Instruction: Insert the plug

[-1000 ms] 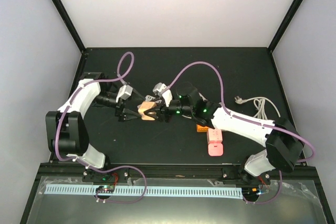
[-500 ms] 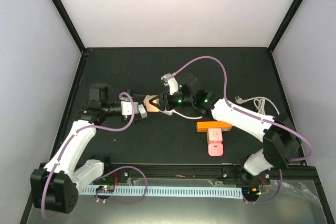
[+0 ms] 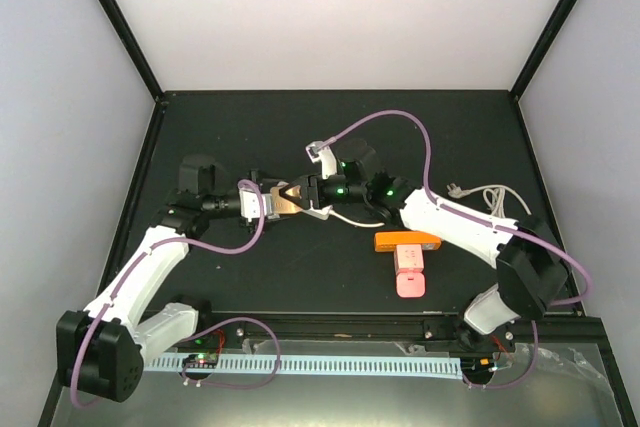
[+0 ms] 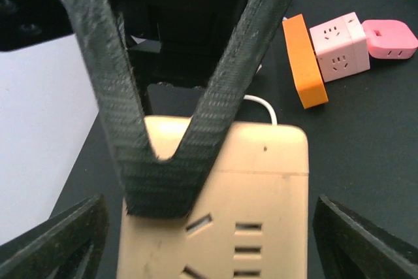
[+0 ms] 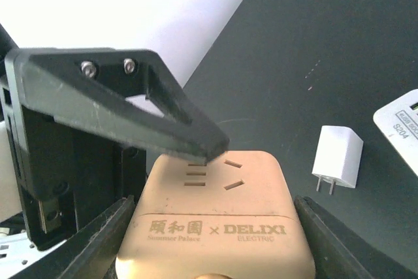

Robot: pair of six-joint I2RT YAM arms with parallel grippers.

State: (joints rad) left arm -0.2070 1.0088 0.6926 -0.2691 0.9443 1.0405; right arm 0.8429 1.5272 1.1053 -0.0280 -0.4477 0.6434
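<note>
Both arms extend inward, wrists meeting over mid-tabletop [image 3: 250,137]. Right pincer [image 5: 214,213] clenched on beige socket block [image 5: 219,240]. Left pincer [image 4: 210,212] spread wide, flanking block. White plug [image 5: 336,158] lies on tabletop nearby, ungrasped.

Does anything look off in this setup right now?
Yes. The right arm's fingers clamp the beige rectangular power socket, yet neither arm holds a plug: the small white charger plug lies loose on the black table, and the left arm's finger tip sits over the slots.

beige power strip [image 5: 215,227]: "颐和园 Summer Palace × DELIXI ELECTRIC" | white block [image 5: 400,119] at right edge: partial "S204"
</note>
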